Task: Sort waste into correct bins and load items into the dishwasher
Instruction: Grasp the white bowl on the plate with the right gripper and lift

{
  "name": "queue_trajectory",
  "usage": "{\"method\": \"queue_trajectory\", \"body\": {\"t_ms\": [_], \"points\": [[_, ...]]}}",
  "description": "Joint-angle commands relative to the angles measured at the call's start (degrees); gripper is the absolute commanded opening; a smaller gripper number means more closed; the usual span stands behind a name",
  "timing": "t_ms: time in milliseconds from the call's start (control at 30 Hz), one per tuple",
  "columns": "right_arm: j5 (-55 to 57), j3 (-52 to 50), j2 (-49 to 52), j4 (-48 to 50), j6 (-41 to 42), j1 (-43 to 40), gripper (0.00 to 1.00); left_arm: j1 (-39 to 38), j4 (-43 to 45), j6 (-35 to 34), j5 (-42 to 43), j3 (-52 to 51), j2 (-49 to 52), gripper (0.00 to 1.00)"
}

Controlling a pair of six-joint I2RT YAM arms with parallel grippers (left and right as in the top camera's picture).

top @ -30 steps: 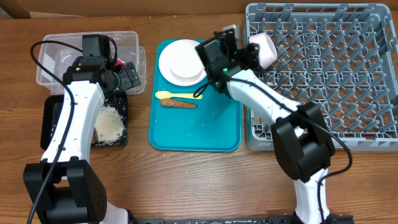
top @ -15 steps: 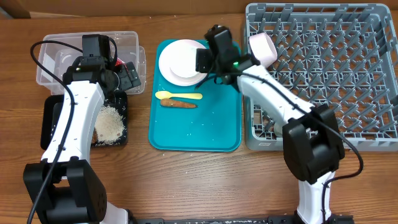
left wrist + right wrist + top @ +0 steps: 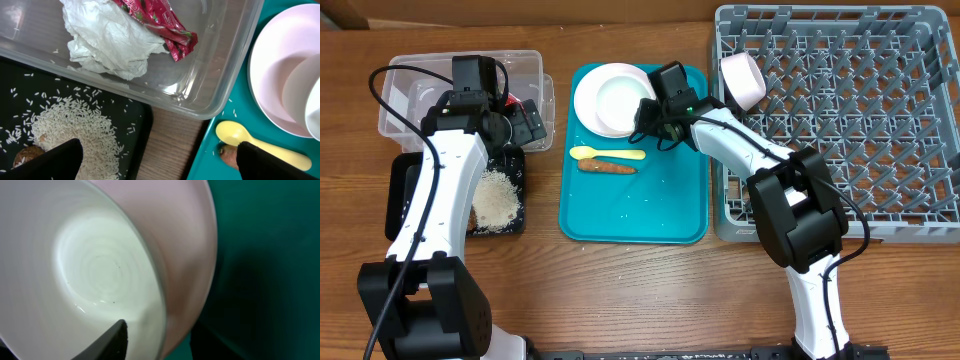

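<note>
Swings right gripper (image 3: 646, 113) back from dish rack (image 3: 840, 120) to plate (image 3: 605, 98) on teal tray (image 3: 635, 210). Shows only 1 fingertip (image 3: 111, 341); cannot tell grip. Suggests pink bowl (image 3: 743, 78) racked, plate next.

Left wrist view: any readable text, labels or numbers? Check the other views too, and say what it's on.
Wrapper: white print near its top end, too blurred to read.
Nothing else in any view carries text, numbers or signs.
</note>
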Motion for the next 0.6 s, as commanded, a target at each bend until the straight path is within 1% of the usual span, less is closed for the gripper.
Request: {"method": "queue_trajectory", "body": {"t_ms": [0,167,333,500,567], "points": [[-0.5,1.2,-0.2,1.0,0.5,0.2,0.39,-0.1,0.2,-0.3,-0.7,0.8,-1.1,1.00],[-0.5,1.2,-0.3,0.6,0.5,0.0,0.35,-0.1,0.2,-0.3,-0.7,0.8,-1.1,1.00],[-0.5,1.2,-0.8,-0.9,0.0,0.0,0.34,-0.1,0.2,-0.3,-0.7,0.8,-1.1,1.00],[-0.4,1.3,-3.6,-3.8,-0.1,-0.8,0.34,-0.1,0.2,-0.3,-0.7,0.8,-1.1,1.00],[-0.4,1.3,-4.5,-5.1,-0.1,-1.0,0.32,-0.1,0.2,-0.3,-0.7,0.8,-1.1,1.00]]}}
